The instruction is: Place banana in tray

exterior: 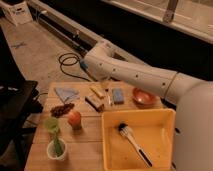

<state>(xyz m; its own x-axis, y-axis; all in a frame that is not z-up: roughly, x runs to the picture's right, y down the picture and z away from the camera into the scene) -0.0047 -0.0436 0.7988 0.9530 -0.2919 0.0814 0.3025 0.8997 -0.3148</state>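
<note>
The banana (pixel 97 91), a small pale-yellow piece, lies on the wooden table (pixel 85 145) near its far edge, between a blue cloth and a blue sponge. The tray (pixel 108 142), a large deep yellow bin, stands at the table's front right and holds a white-handled brush (pixel 133 143). My white arm reaches in from the right, bends at the far side of the table and points down. The gripper (pixel 104 84) hangs well above and slightly right of the banana, at the table's far edge. Nothing shows in its grasp.
A brown-and-tan block (pixel 94 103) lies just in front of the banana, with the blue sponge (pixel 118 96) and an orange bowl (pixel 144 97) to the right. The blue cloth (pixel 66 93), a brown cluster (pixel 62 109), an orange fruit (pixel 74 119) and a potted green plant (pixel 55 144) stand on the left.
</note>
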